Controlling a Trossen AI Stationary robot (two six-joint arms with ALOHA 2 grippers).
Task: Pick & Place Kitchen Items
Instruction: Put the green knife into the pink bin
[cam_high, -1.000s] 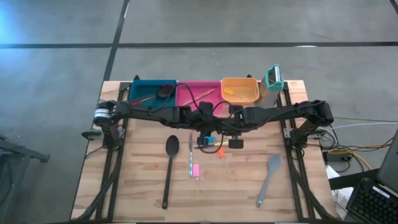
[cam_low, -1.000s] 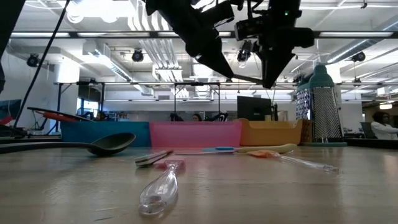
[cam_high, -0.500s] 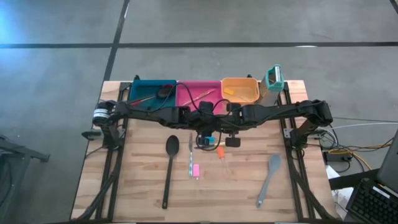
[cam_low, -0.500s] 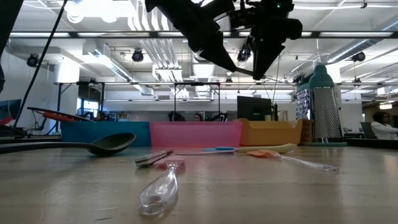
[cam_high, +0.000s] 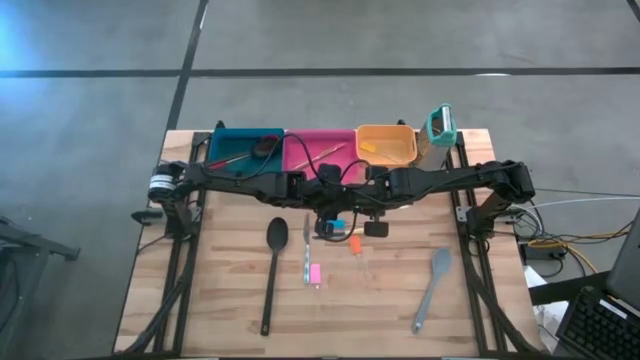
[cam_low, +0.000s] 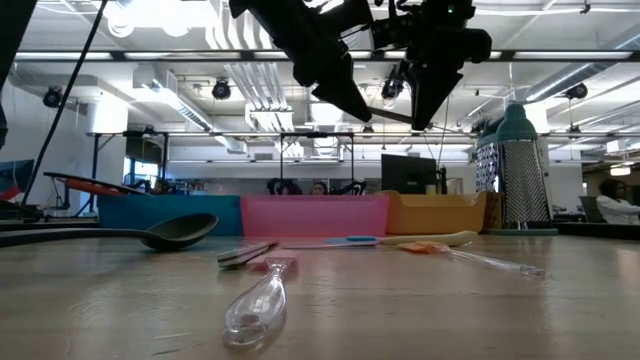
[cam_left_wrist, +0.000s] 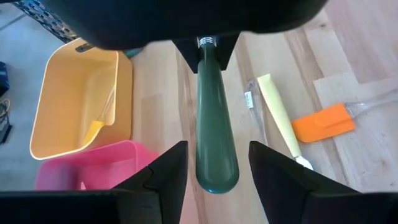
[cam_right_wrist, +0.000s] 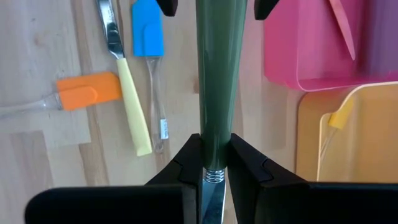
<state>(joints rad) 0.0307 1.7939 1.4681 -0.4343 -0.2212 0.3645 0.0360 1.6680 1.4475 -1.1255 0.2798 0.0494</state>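
The right gripper (cam_right_wrist: 216, 167) pinches the green-handled knife (cam_right_wrist: 216, 81) at its neck, above the tabletop (cam_high: 360, 300) near the pink bin (cam_right_wrist: 311, 50). The left gripper (cam_left_wrist: 217, 163) has its fingers spread either side of the handle's end, not touching it.

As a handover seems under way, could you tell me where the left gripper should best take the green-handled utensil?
By the thick, rounded free end of the green-handled utensil, coming end-on along its length. The right gripper is shut on the narrow neck by the metal collar, leaving only that end free; the open left gripper straddles it.
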